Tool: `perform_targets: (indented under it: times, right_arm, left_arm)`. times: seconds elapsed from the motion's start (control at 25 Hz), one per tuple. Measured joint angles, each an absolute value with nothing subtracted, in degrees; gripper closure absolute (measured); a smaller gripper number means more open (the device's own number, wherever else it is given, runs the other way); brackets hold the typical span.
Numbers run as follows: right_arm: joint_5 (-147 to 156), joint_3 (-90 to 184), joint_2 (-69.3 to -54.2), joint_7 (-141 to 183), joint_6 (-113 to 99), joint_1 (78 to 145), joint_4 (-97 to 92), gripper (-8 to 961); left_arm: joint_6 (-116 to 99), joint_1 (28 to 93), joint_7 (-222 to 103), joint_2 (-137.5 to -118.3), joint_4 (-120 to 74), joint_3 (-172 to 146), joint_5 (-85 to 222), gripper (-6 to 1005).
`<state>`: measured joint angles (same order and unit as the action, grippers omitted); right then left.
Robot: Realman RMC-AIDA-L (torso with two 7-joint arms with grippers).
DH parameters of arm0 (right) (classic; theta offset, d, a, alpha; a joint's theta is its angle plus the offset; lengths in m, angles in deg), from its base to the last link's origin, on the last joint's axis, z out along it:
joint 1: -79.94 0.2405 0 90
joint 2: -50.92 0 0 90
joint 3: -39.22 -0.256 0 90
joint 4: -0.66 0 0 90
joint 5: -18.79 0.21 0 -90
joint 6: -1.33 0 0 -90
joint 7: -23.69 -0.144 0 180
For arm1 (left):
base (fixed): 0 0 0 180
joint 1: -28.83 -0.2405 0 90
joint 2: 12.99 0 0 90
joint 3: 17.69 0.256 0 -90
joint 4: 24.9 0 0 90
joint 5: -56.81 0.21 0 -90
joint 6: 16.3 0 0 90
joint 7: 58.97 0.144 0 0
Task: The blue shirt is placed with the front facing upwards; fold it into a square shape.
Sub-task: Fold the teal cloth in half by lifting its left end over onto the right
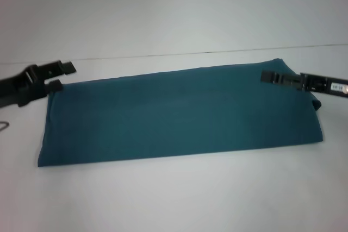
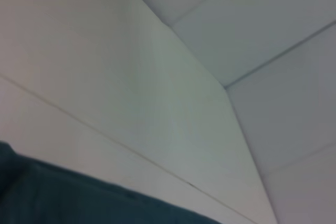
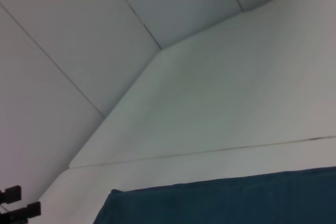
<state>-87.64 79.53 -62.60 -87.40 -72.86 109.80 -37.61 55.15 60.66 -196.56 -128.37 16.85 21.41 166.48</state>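
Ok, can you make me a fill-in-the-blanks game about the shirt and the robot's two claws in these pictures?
1. The blue shirt lies folded into a long ____ on the white table.
2. The left gripper is at the shirt's far ____ corner.
3. The right gripper is at the far ____ corner.
4. The left gripper's two fingers are ____.

Missing words: strip; left; right; open

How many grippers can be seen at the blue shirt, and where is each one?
2. The left gripper is at the far left corner of the folded blue shirt. The right gripper is over its far right corner. Neither wrist view shows its own fingers.
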Motion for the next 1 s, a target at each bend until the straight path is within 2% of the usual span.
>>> perform_targets:
  times: [0.12,0.28,0.48,0.76,1.0]
  right_arm:
    - [-86.8,77.7,-63.89,-83.0,-74.1,108.2,-37.7,38]
    - [-86.4,77.2,-64.63,-80.7,-74.6,106.7,-37.8,38]
    - [-86.4,77.1,-64.67,-80.5,-75.0,106.2,-37.8,37]
    - [-86.5,77.1,-64.21,-80.5,-74.5,106.6,-37.7,37]
    - [-86.6,77.1,-64.19,-80.4,-73.9,106.8,-37.6,38]
  left_arm:
    - [55.7,60.0,-194.8,-128.75,14.4,21.4,165.6,296]
    - [50.8,59.7,-194.5,-129.23,9.3,21.5,165.8,297]
    - [43.5,59.1,-195.0,-130.75,7.7,21.5,165.8,295]
    - [39.1,60.5,-195.3,-130.49,5.4,22.2,166.2,293]
    - [34.3,62.0,-195.1,-131.00,4.0,22.9,166.6,291]
